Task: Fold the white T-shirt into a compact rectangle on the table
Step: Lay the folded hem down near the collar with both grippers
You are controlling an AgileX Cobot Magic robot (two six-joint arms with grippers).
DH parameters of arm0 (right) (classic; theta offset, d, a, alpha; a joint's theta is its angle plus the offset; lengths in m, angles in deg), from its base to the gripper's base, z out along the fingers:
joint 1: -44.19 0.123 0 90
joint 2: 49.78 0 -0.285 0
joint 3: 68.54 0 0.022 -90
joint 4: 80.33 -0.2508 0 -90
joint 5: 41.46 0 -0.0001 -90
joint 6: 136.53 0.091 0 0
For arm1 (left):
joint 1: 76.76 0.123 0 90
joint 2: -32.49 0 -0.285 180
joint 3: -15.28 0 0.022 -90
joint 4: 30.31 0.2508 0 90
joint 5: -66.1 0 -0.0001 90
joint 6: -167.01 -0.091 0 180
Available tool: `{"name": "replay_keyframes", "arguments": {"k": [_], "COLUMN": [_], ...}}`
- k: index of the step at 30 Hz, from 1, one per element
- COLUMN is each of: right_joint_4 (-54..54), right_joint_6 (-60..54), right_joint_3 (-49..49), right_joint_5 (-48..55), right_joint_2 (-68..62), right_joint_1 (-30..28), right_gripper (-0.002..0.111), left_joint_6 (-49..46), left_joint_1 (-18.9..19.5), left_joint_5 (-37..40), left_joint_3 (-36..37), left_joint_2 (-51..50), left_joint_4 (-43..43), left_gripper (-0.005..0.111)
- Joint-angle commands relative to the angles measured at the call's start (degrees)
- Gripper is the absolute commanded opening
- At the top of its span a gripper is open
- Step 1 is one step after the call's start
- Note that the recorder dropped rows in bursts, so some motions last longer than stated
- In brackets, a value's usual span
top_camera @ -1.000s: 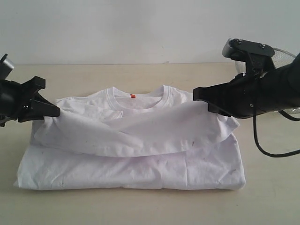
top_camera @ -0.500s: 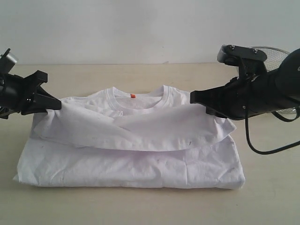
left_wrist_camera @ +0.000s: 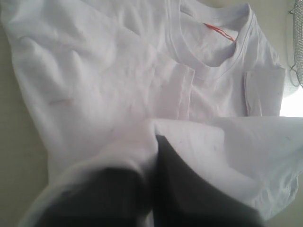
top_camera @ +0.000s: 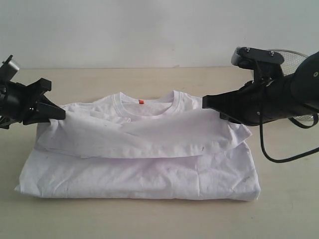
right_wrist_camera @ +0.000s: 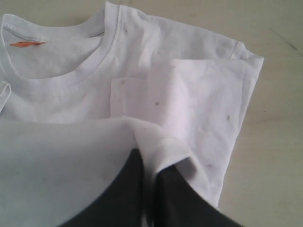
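Two robot arms hold a fold of the white T-shirt (top_camera: 149, 174) stretched above the middle of the desk (top_camera: 149, 221). The left hand (top_camera: 61, 114) and right hand (top_camera: 206, 102) are each pinched shut on one end of the raised layer, seemingly so that it lands square. The collar (top_camera: 118, 103) faces the far wall. Bare desk lies open along every edge of the shirt; only a wire basket (top_camera: 291, 57) stands behind the right arm.
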Motion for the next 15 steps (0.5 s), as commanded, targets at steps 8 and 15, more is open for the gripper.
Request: {"name": "replay_keyframes", "arguments": {"k": [8,15], "right_joint_4": [0.4,0.5], "right_joint_6": [-0.7,-0.7], "right_joint_3": [0.3,0.3], "right_joint_5": [-2.1,-2.0], "right_joint_2": [-0.1,-0.1], "right_joint_1": [-0.4,-0.4], "right_gripper": [0.048,0.058], "left_joint_6": [-1.9,-0.2], "left_joint_1": [-0.2,-0.2], "left_joint_5": [-0.6,0.6], "left_joint_3": [-0.4,-0.4], "left_joint_2": [0.0,0.0], "left_joint_4": [0.0,0.0], "left_gripper": [0.018,0.064]}}
